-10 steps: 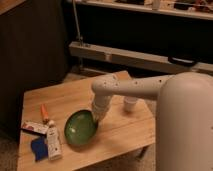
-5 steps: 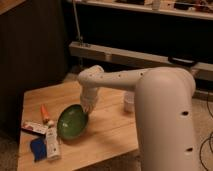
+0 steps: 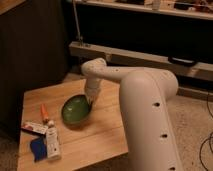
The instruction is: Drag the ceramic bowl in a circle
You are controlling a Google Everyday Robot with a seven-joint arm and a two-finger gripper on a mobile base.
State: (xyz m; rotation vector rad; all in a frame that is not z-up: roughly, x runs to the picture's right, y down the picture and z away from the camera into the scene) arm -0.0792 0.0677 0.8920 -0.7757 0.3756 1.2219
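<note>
Light level: dim, warm indoor tone.
Brightest areas: white arm (image 3: 145, 95) and wooden table (image 3: 100, 132).
Background: nearly black behind the shelf (image 3: 150, 55).
Shadows: soft dark patch beside the bowl (image 3: 76, 110).
Gripper (image 3: 90, 101): at the bowl's rim, shaded by the arm.
Focus: soft throughout, edges smeared.

table (image 3: 100, 132) | bowl (image 3: 76, 110), tubes (image 3: 51, 142), marker (image 3: 44, 113) | end effector (image 3: 90, 101) at bowl rim

Bowl (image 3: 76, 110) mid-table (image 3: 100, 135), gripper (image 3: 90, 101) at its right rim; marker (image 3: 44, 113), tubes (image 3: 51, 141), cloth (image 3: 38, 149) to its left.
</note>
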